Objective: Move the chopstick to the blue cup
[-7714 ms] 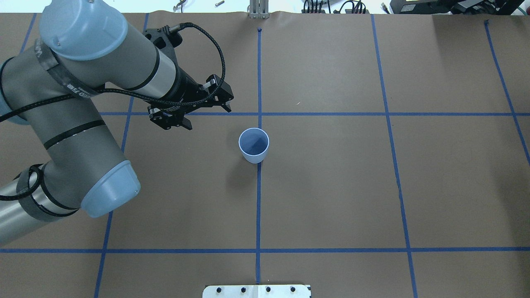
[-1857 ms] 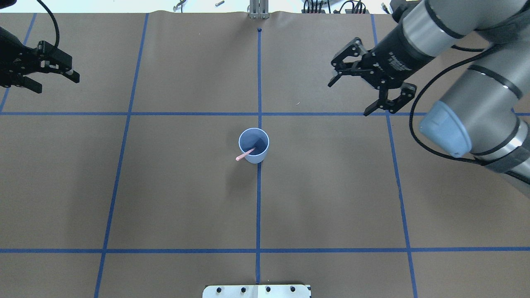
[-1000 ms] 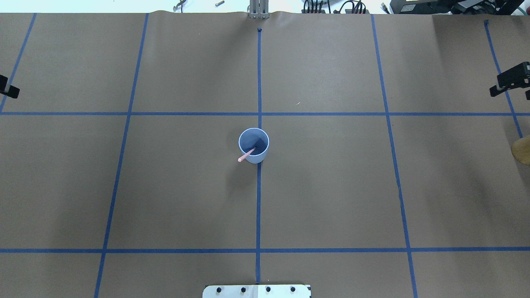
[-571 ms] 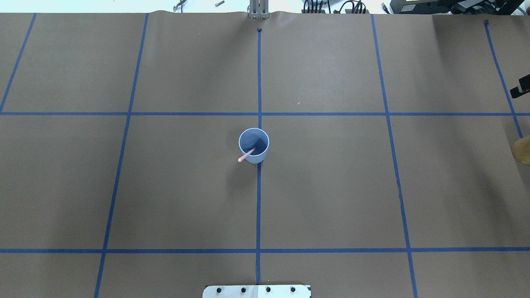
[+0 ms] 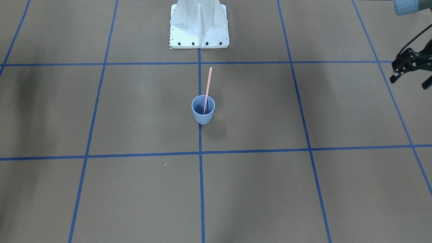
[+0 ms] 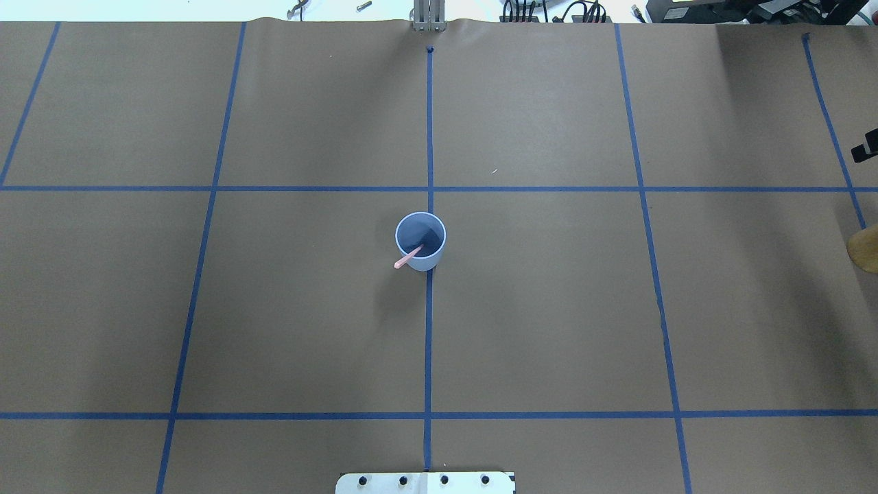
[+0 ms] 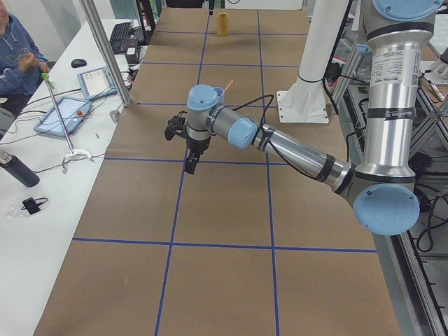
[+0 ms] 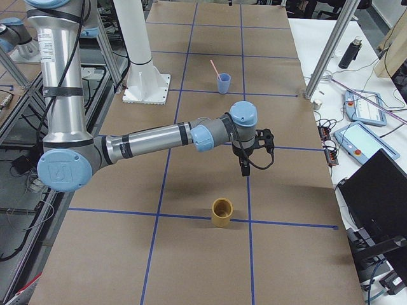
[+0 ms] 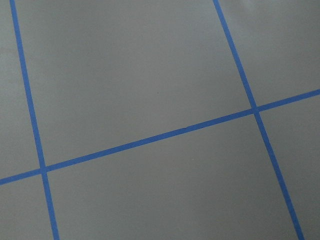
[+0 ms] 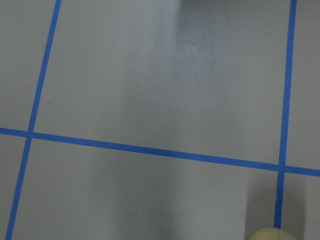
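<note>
The blue cup stands upright at the middle of the table, on the centre tape line; it also shows in the overhead view and the right view. The pale pink chopstick stands in it and leans on the rim toward the robot. My left gripper is open and empty, far out to the robot's left of the cup. Of my right gripper only one fingertip shows at the overhead view's right edge. It is open.
A tan cup stands upright at the table's right end, near my right gripper; it also shows in the overhead view. The robot's white base is behind the blue cup. Operators' desks with tablets line the far side.
The cup was empty with my left gripper beside it; now the chopstick stands in it. Both arms have drawn back to the table's ends. In the last second both grippers moved.
</note>
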`<action>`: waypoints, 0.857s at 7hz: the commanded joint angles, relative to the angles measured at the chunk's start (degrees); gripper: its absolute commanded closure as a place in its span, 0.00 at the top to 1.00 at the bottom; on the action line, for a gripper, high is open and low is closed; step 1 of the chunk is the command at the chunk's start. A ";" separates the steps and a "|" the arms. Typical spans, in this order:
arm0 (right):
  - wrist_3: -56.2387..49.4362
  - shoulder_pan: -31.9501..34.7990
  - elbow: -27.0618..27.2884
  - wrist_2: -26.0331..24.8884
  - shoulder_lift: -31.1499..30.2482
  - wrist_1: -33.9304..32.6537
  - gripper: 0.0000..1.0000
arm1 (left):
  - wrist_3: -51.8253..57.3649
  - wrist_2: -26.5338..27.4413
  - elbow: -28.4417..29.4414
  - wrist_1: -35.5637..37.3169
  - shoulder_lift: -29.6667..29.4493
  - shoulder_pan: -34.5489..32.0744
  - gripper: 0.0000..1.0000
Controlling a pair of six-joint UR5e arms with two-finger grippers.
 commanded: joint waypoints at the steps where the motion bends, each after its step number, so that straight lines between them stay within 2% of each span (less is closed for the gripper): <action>1: -0.16 1.38 0.31 1.14 -0.84 0.24 1.00 | 2.21 -2.68 5.48 0.32 -0.06 -3.47 0.98; 3: -0.16 1.65 2.15 1.41 -1.46 0.16 1.00 | 9.84 -3.84 12.50 0.41 0.47 -6.27 0.98; 4: -0.16 1.74 2.25 2.54 -3.12 0.24 1.00 | 8.13 -5.93 12.36 0.50 0.73 -6.55 0.98; 6: -0.24 1.74 3.83 2.72 -5.06 0.15 1.00 | 3.54 -6.04 12.10 0.15 1.96 -6.55 0.98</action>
